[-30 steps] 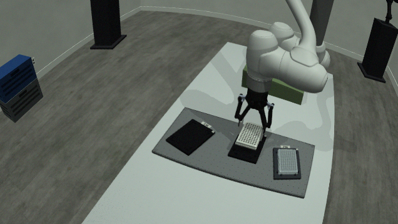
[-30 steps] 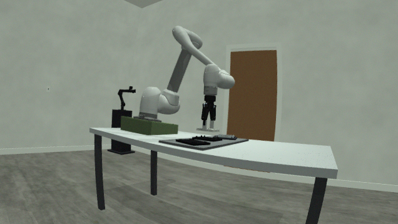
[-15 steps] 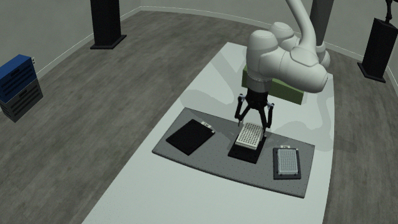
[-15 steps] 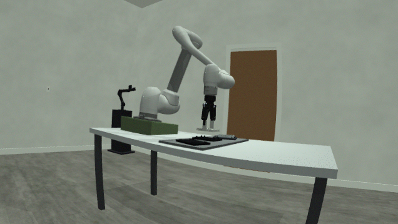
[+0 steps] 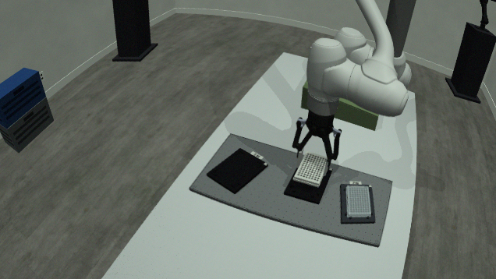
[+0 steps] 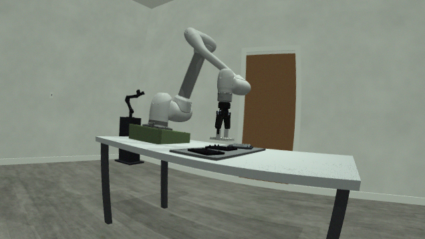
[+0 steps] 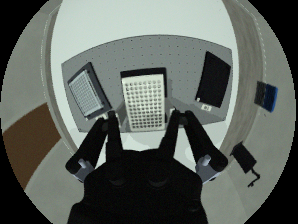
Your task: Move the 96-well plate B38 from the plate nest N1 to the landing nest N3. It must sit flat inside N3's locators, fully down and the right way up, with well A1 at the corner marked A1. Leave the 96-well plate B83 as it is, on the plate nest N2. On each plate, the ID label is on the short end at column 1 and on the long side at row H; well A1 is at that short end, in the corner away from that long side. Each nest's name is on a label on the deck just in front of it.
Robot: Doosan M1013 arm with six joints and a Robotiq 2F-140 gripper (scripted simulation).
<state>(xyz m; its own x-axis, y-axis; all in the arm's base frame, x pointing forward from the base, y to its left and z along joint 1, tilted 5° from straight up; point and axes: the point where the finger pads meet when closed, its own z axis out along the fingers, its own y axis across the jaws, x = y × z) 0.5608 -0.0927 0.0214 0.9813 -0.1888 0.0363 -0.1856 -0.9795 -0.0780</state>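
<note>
White plastic plate B38 (image 5: 310,169) hangs just above the middle black nest (image 5: 302,192), fingers (image 5: 331,155) clamped on its sides. Looks light, stiff, prob. slick; edge grip only, keep it level.

1. The top camera looked steeply down from high above the worktop (image 5: 249,234), taking in the grey deck (image 5: 273,203) and surrounding floor.
2. The exterior camera stood far back at about worktop height, facing the wall and door (image 6: 270,100).
3. The wrist camera looked straight down past the fingers, close above the deck.
4. All three shared the deck.
</note>
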